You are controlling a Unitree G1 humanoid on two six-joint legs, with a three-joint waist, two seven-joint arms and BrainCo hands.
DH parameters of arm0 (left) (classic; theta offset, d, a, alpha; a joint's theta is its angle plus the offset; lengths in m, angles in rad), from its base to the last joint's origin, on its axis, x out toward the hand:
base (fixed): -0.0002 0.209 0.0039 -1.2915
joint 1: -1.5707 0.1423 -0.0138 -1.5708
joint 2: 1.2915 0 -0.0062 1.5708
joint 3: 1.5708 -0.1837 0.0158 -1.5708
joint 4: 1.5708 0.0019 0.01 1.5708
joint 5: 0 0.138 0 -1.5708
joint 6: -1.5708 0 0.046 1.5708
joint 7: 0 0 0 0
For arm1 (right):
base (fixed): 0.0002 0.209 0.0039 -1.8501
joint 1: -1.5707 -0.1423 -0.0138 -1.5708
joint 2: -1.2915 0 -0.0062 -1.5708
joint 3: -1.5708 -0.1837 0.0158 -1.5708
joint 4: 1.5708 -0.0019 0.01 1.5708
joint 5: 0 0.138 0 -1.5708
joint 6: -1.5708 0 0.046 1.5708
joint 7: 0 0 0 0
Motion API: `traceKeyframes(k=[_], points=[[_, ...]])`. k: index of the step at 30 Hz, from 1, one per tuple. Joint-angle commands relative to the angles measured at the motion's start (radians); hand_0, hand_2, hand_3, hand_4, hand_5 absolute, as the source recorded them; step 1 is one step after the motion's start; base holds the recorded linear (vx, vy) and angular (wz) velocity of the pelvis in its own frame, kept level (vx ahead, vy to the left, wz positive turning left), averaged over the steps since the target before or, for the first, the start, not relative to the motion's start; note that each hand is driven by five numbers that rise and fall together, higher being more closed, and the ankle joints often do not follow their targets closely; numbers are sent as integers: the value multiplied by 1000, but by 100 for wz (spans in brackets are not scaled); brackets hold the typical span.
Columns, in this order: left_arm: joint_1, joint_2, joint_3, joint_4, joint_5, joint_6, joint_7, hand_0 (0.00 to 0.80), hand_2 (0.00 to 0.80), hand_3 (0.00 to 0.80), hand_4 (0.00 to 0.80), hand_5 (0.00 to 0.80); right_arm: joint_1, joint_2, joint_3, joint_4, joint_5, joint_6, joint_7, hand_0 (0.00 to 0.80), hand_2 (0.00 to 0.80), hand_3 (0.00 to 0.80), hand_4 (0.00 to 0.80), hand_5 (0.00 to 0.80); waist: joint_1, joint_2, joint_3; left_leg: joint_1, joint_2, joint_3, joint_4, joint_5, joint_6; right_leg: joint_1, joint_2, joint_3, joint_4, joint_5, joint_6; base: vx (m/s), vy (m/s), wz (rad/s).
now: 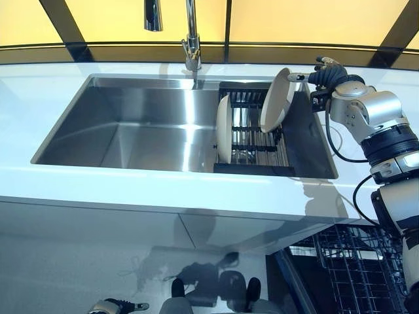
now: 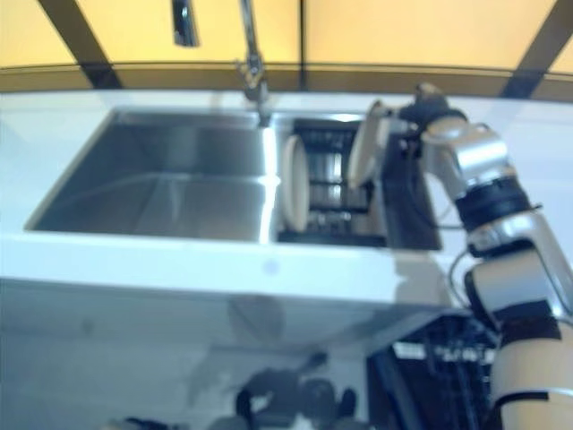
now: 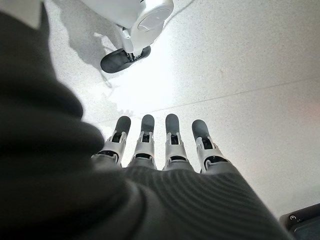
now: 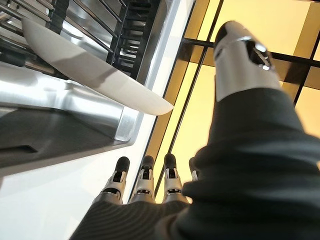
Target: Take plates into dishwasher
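Taking the sink as the landmark and going left to right: the left hand hangs low over the floor, well below the sink and far from any plate, its fingers straight and holding nothing.

In the sink's right end sits a dark rack. A first plate stands on edge at the rack's left side, nearly upright, its face turned sideways along the sink. A second plate leans at the rack's right rear corner, tilted up and out towards the bench.

The right hand is at that plate's upper rim, just off the sink's right rear corner. The wrist view shows its fingers straight and its thumb spread apart from them, with the rim lying across in front of the palm, not yet clasped.

So the right arm is clearly the nearer one. Closing onto the rim edge-on looks like the likely next step. The dishwasher basket lies below the bench, under the sink's right end.
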Motion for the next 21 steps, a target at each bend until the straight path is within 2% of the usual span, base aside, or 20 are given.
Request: traceKeyframes(k=[1, 21], points=[[-77, 22, -62, 59, -17, 9, 18, 0, 0, 0, 0, 0, -75, -22, 41, -32, -31, -26, -23, 0, 0, 0, 0, 0, 20, -60, 36, -45, -39, -19, -3, -1, 15, 30, -37, -8, 2, -61, 50, 0, 0, 0], [-93, 17, -64, 53, -32, 22, 30, 0, 0, 0, 0, 0, -65, -9, 33, -54, -42, -16, -32, 0, 0, 0, 0, 0, 24, -67, 55, -53, -40, -22, -3, 3, 19, 23, -35, -9, 2, -56, 49, 0, 0, 0]])
